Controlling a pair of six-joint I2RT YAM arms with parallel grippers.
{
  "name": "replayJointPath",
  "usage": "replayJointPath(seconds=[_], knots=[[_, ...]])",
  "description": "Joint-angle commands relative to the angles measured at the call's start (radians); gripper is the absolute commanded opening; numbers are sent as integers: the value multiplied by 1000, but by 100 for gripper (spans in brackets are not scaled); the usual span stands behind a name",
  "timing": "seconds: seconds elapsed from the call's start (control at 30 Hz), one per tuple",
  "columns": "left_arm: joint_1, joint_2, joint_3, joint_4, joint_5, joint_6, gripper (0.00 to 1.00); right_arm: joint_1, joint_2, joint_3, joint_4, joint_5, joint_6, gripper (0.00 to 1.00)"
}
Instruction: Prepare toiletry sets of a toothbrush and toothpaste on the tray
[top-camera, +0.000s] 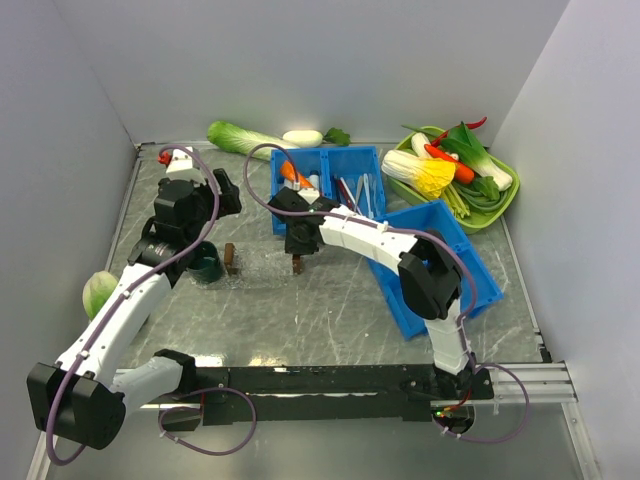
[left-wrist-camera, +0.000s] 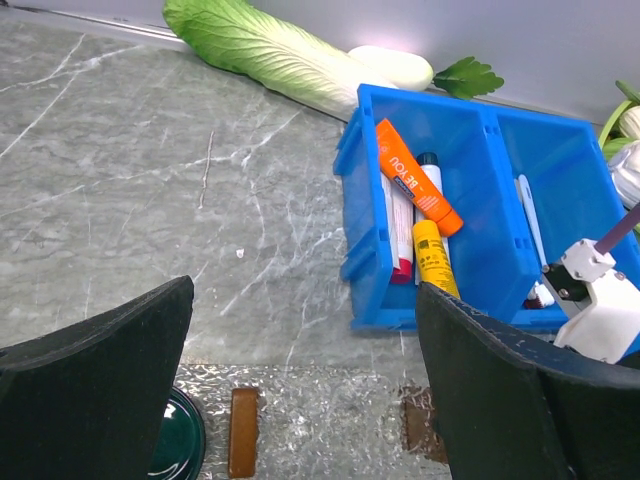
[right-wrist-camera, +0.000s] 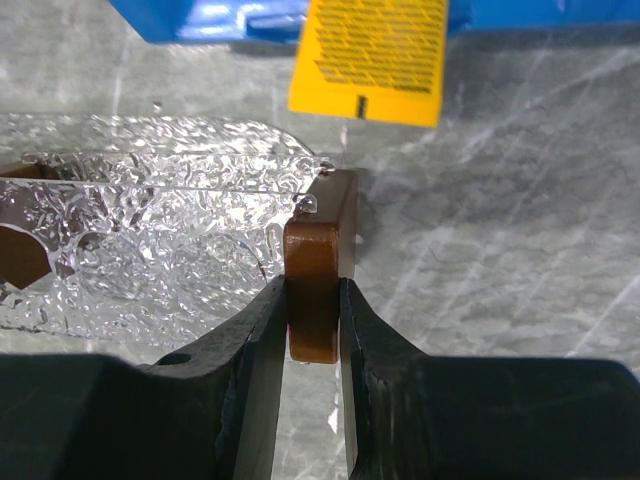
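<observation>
The clear tray (top-camera: 262, 264) lies on the marble table as a faint crinkly patch (left-wrist-camera: 320, 420) (right-wrist-camera: 150, 230). A small brown block sits at each of its ends. My right gripper (top-camera: 298, 256) (right-wrist-camera: 314, 300) is shut on the right brown block (right-wrist-camera: 318, 270). My left gripper (top-camera: 222, 200) (left-wrist-camera: 305, 400) hangs open above the tray with nothing between its fingers. An orange toothpaste tube (left-wrist-camera: 417, 184) (top-camera: 291, 172) and a yellow one (left-wrist-camera: 434, 258) lie in the blue bin (left-wrist-camera: 365, 240). The yellow tube's flat end (right-wrist-camera: 368, 55) sticks out over the bin's near wall. A thin dark red toothbrush (top-camera: 347, 192) lies in the bin's right compartment.
A second blue bin (top-camera: 440, 265) stands under my right arm. A green dish (top-camera: 505, 205) of vegetables is at the back right. A long cabbage (top-camera: 245, 135) lies along the back wall. A dark green round thing (top-camera: 207, 264) touches the tray's left end. Another vegetable (top-camera: 98, 290) lies far left.
</observation>
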Motion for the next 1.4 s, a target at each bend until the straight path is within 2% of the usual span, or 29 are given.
replayJointPath(seconds=[0.0,1.07,1.17,1.2,1.37], knots=[[6,-23,8,16,-15,-1,96,11,18,78,37,-10,-4,0],[4,-20,5,22,17,-7,97,34,73,148,-10,-11,-7,0],[6,-20,5,21,17,-9,96,34,68,141,-4,-14,-10,11],[6,-20,4,22,17,-9,96,35,62,138,0,-14,-13,20],[6,-20,4,21,17,-10,96,34,41,110,29,-16,-10,36]])
